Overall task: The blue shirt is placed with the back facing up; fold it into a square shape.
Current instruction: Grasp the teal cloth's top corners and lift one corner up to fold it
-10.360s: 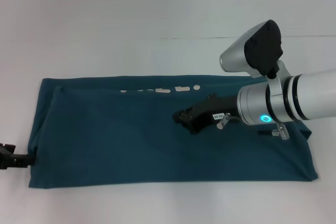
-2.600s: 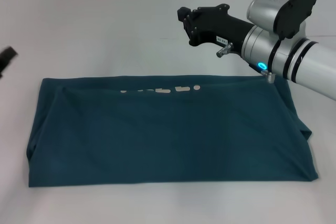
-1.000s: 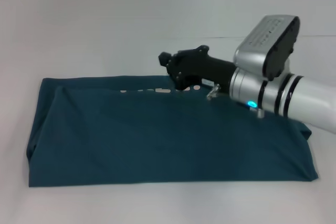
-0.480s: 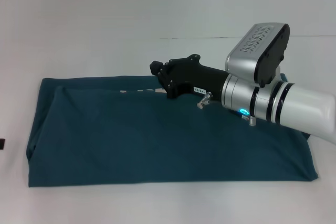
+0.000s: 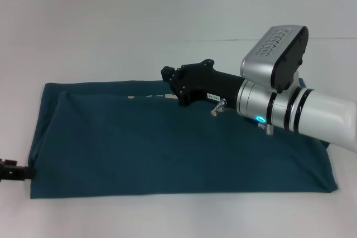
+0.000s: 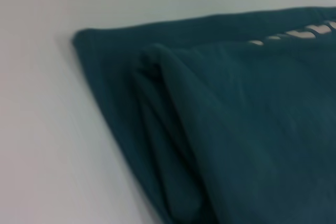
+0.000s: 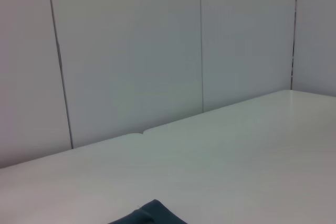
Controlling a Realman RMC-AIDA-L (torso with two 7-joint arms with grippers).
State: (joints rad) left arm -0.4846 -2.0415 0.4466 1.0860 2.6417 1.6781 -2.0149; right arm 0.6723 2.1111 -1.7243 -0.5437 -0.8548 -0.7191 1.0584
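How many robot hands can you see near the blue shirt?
2. The right end effector hangs over the far edge of the blue shirt. The left end effector peeks in at its near left corner, mostly out of view.

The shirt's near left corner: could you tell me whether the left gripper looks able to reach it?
Probably yes: the left gripper sits right beside that corner of the shirt, with nothing between them.

I see the large dark teal-blue shirt as soft, matt knit cloth, its folded edges thick and rounded. The white table looks smooth and matt. My right gripper appears as matt black plastic, on a right arm with satin silver metal and glossy white shell.
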